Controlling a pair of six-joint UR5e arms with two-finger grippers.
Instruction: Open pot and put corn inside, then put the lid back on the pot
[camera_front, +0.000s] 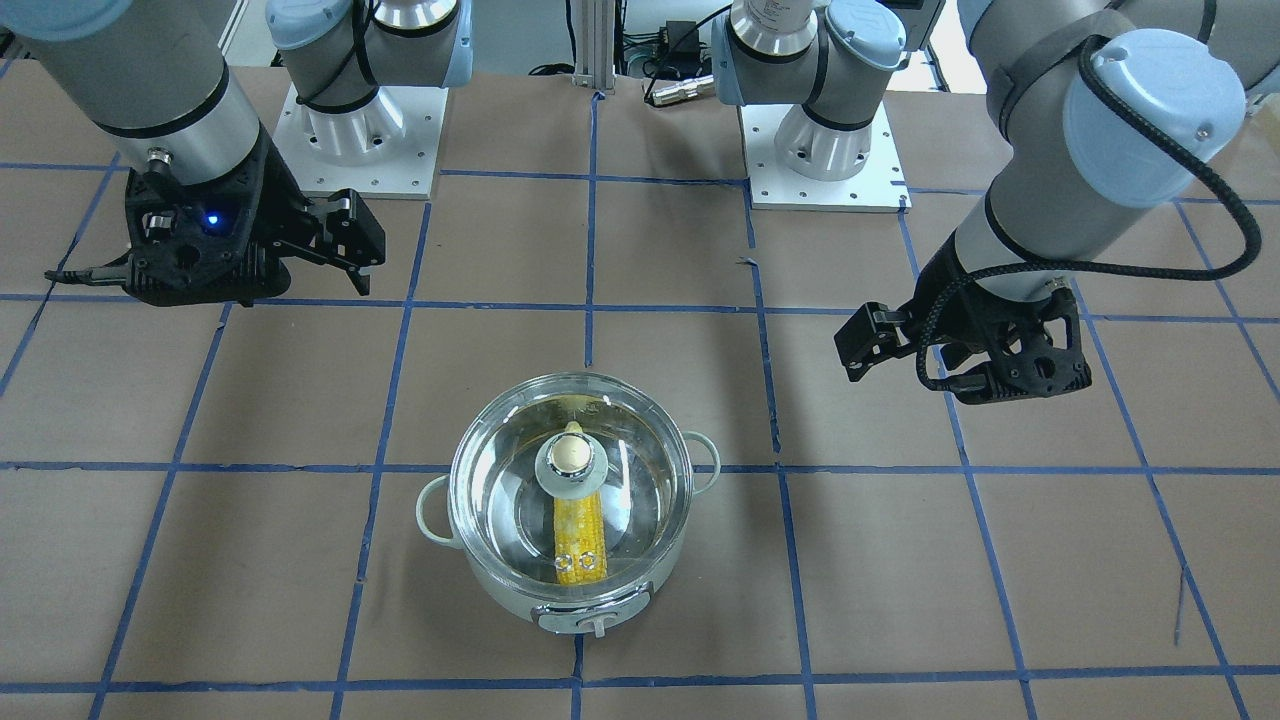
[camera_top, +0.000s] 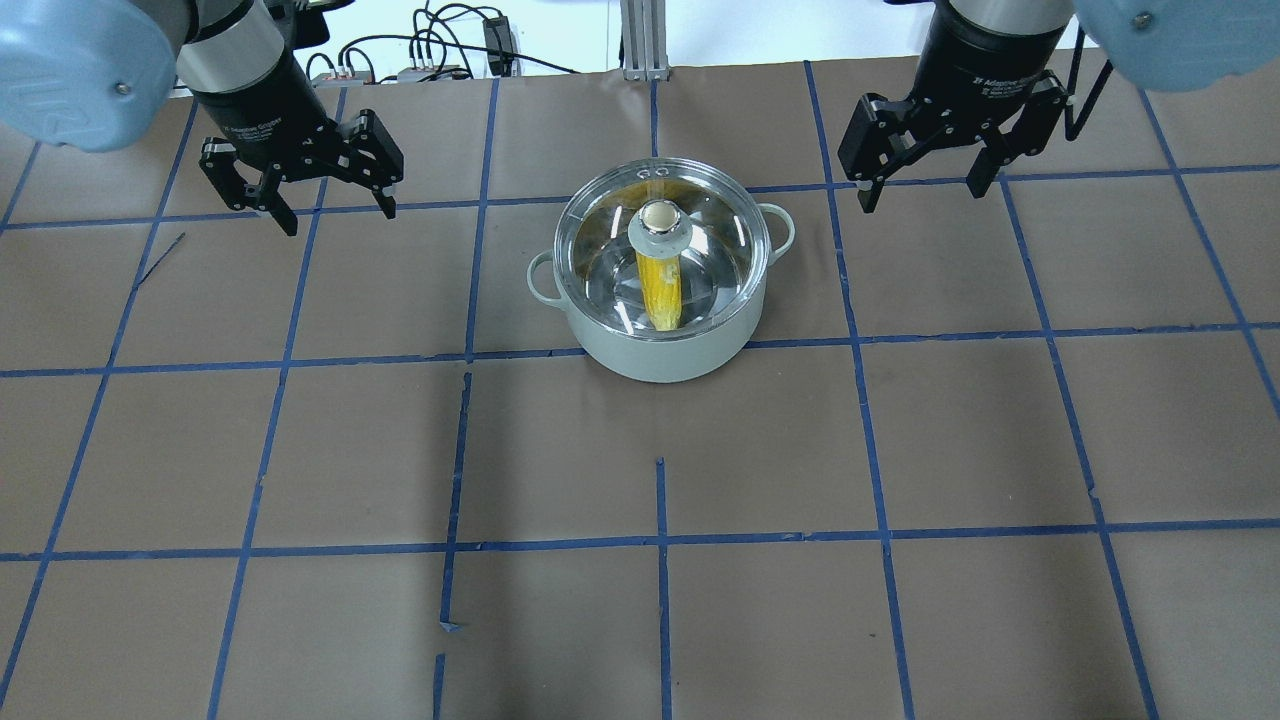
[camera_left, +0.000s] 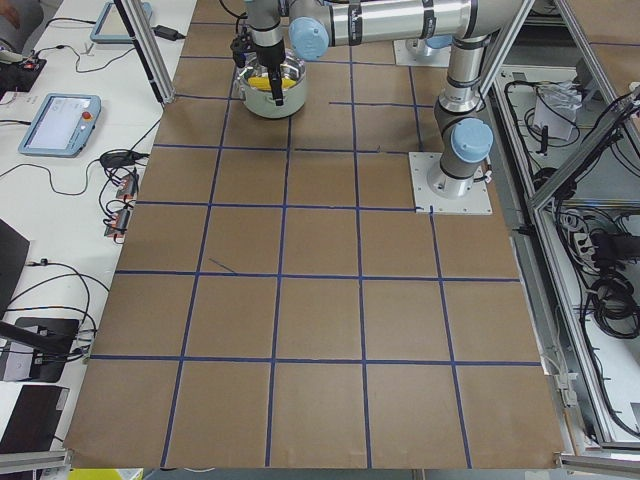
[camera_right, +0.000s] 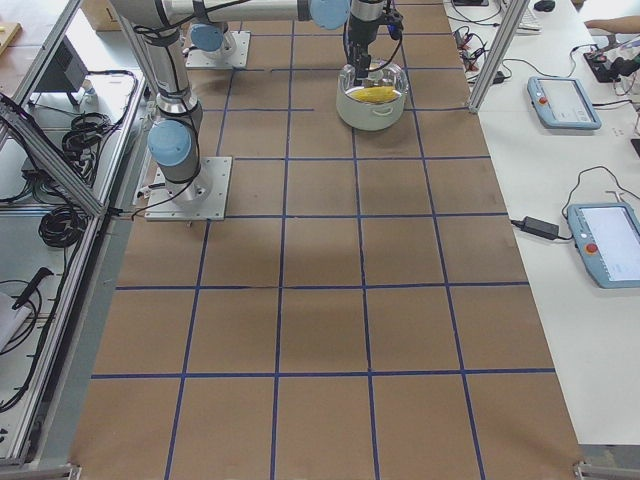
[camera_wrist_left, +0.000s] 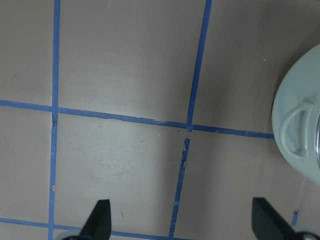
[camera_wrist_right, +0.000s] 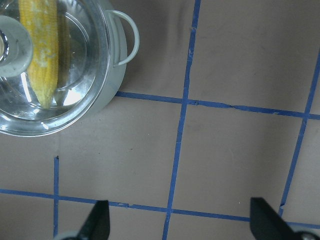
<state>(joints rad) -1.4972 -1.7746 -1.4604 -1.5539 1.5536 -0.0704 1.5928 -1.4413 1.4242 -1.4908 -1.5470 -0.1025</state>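
The pale mint pot (camera_top: 660, 355) stands mid-table, and also shows in the front view (camera_front: 497, 588). The clear glass lid (camera_top: 722, 240) sits on it, its cream-topped knob (camera_top: 659, 218) in the middle. The yellow corn (camera_top: 660, 290) lies inside, seen through the glass, also in the front view (camera_front: 580, 530). My left gripper (camera_top: 335, 212) is open and empty, above the table to the pot's left. My right gripper (camera_top: 920, 195) is open and empty, to the pot's right. The left wrist view shows the pot's handle (camera_wrist_left: 297, 131); the right wrist view shows lid (camera_wrist_right: 80, 85) and corn (camera_wrist_right: 42, 50).
The table is brown paper with a blue tape grid. The two arm bases (camera_front: 355, 130) (camera_front: 825, 140) stand on white plates at the robot's edge. Tablets (camera_right: 565, 100) and cables lie on the side benches beyond the table.
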